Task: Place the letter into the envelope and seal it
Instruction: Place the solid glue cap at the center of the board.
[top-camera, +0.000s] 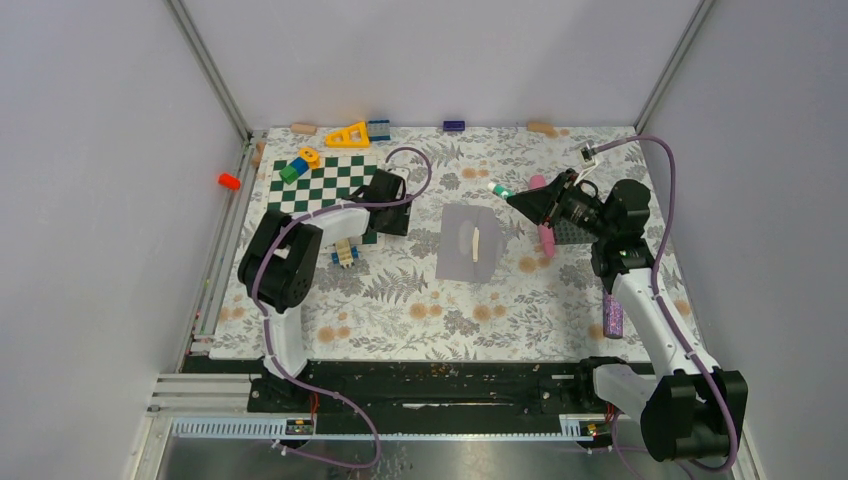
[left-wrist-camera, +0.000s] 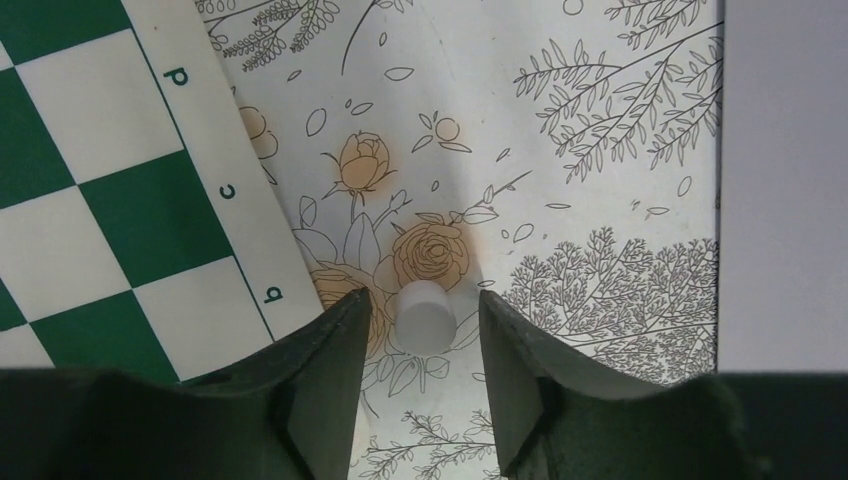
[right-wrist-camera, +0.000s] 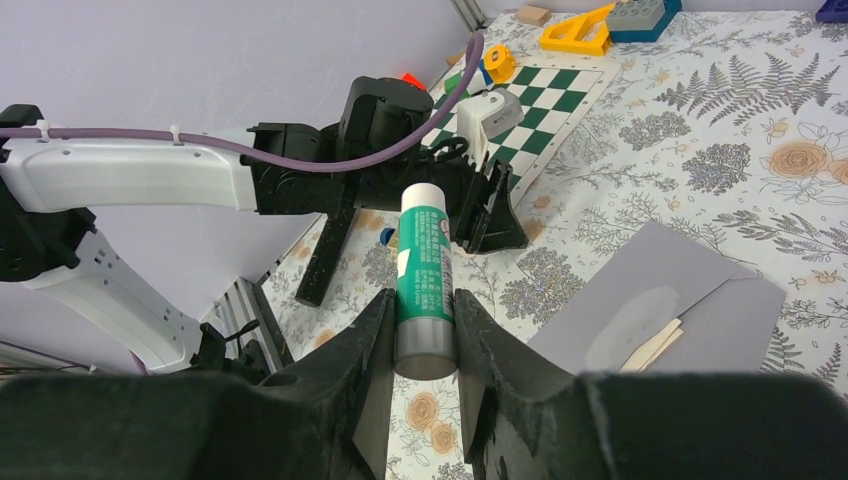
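Down at the near edge: two arms, one on each side. First thing out on the floral cloth (top-camera: 400, 310) is a single purple glittery tube (top-camera: 613, 317), lying just beside the right arm.

Into the middle, and there's the one envelope (top-camera: 462, 258), pale grey, flat on the cloth between the two grippers. Its flap is open, and one cream letter (top-camera: 477, 243) shows as a narrow strip at the mouth.

The right gripper (right-wrist-camera: 420, 300) sits just off the envelope's far right corner. Its fingers are pinched on one glue stick (right-wrist-camera: 425, 250) with a green label, the white end aimed towards the left arm.

Across on the other side, the left gripper (left-wrist-camera: 425, 296) is at the right edge of the chessboard (top-camera: 330, 190), fingers spread. One small white cap (left-wrist-camera: 425, 322) stands upright on the cloth between them, with a gap showing on each side.

Further out, three pieces are bunched at the board's far left corner: a green cube (top-camera: 289, 173), a blue block (top-camera: 300, 164) and a yellow ring (top-camera: 309, 156). One orange cylinder (top-camera: 229, 181) lies off the cloth to the left.

Along the back wall: two wooden blocks (top-camera: 303, 128), one yellow triangle (top-camera: 349, 135) and two blue bricks (top-camera: 379, 129).
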